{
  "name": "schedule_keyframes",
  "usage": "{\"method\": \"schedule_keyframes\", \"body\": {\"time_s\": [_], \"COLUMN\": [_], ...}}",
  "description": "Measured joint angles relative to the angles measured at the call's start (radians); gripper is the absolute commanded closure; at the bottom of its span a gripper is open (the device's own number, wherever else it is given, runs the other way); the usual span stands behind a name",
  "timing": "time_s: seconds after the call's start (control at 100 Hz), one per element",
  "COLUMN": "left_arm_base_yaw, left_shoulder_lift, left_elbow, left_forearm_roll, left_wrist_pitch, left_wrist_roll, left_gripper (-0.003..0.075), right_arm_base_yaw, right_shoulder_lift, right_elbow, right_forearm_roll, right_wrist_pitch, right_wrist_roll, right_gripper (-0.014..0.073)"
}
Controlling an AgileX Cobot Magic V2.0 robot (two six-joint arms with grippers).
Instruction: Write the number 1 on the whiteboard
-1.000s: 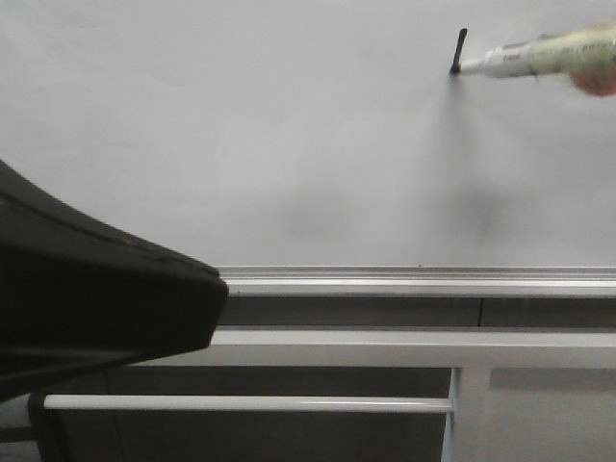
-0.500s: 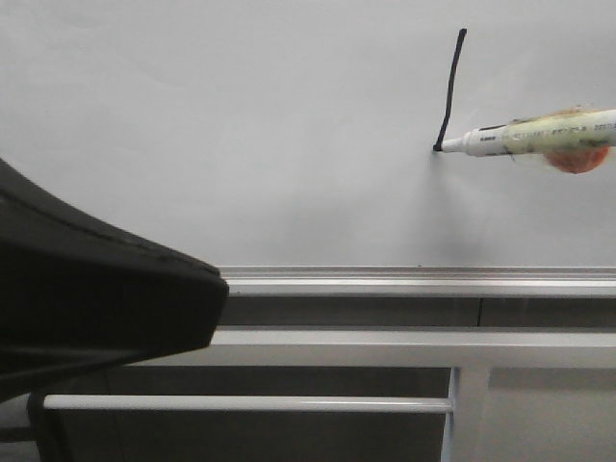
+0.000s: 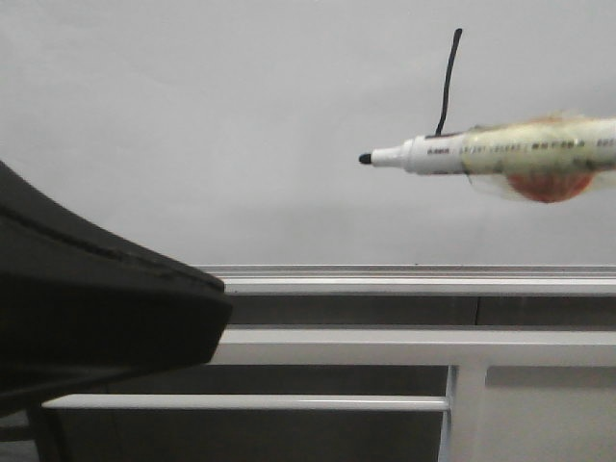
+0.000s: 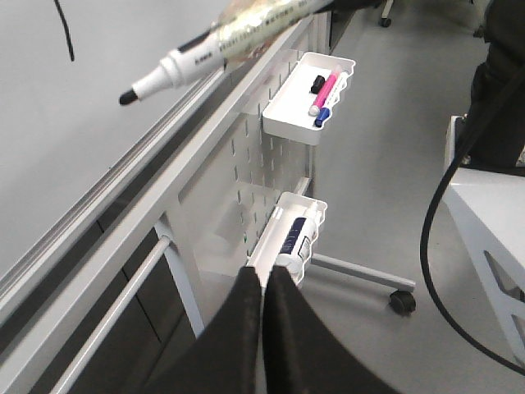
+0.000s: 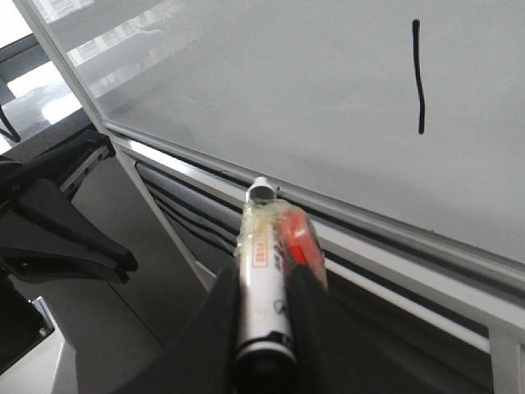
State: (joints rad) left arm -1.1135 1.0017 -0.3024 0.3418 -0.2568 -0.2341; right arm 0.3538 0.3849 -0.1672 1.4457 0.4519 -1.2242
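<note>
Black marker stroke, the number 1 (image 3: 446,82): in my front view its lower end is hidden behind the white barrel of the marker (image 3: 452,154); in my left wrist view the frame edge cuts its upper end.
Marker rear end: cut off by the front view's edge.
Marker label print: too small for me to read.
Right gripper (image 5: 264,304): only its two dark fingers show, clamped on the marker.
Large white-grey glossy whiteboard (image 3: 241,125): cropped on three sides.
</note>
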Motion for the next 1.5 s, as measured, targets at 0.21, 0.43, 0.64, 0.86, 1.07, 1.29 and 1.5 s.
{"method": "schedule_keyframes", "body": {"time_s": [0.21, 0.43, 0.64, 0.86, 1.07, 1.29, 1.5], "left_arm_base_yaw": [0.0, 0.0, 0.0, 0.0, 0.0, 0.0, 0.0], "left_shoulder_lift": [0.0, 0.0, 0.0, 0.0, 0.0, 0.0, 0.03], "left_elbow": [0.0, -0.01, -0.089, -0.131, -0.134, -0.134, -0.134], "left_forearm_roll": [0.103, 0.318, 0.423, 0.459, 0.545, 0.596, 0.645], "left_wrist_pitch": [-0.004, -0.008, 0.047, 0.156, 0.218, 0.231, 0.233], "left_wrist_roll": [0.001, 0.003, 0.005, 0.006, 0.006, 0.007, 0.007], "left_gripper": [0.074, 0.0696, 0.0465, 0.0397, 0.0397, 0.0397, 0.0397], "right_arm_base_yaw": [0.0, 0.0, 0.0, 0.0, 0.0, 0.0, 0.0], "right_shoulder_lift": [0.043, 0.065, 0.071, 0.165, 0.297, 0.389, 0.42], "right_elbow": [0.032, 0.036, 0.036, 0.027, -0.05, -0.098, -0.138], "right_forearm_roll": [-0.05, -0.08, -0.084, -0.084, -0.084, -0.055, -0.042], "right_wrist_pitch": [0.044, 0.084, 0.086, 0.121, 0.153, 0.172, 0.202], "right_wrist_roll": [0.051, 0.067, 0.079, 0.081, 0.081, 0.083, 0.083], "right_gripper": [0.0652, 0.0652, 0.0652, 0.0652, 0.0652, 0.0652, 0.0652]}}
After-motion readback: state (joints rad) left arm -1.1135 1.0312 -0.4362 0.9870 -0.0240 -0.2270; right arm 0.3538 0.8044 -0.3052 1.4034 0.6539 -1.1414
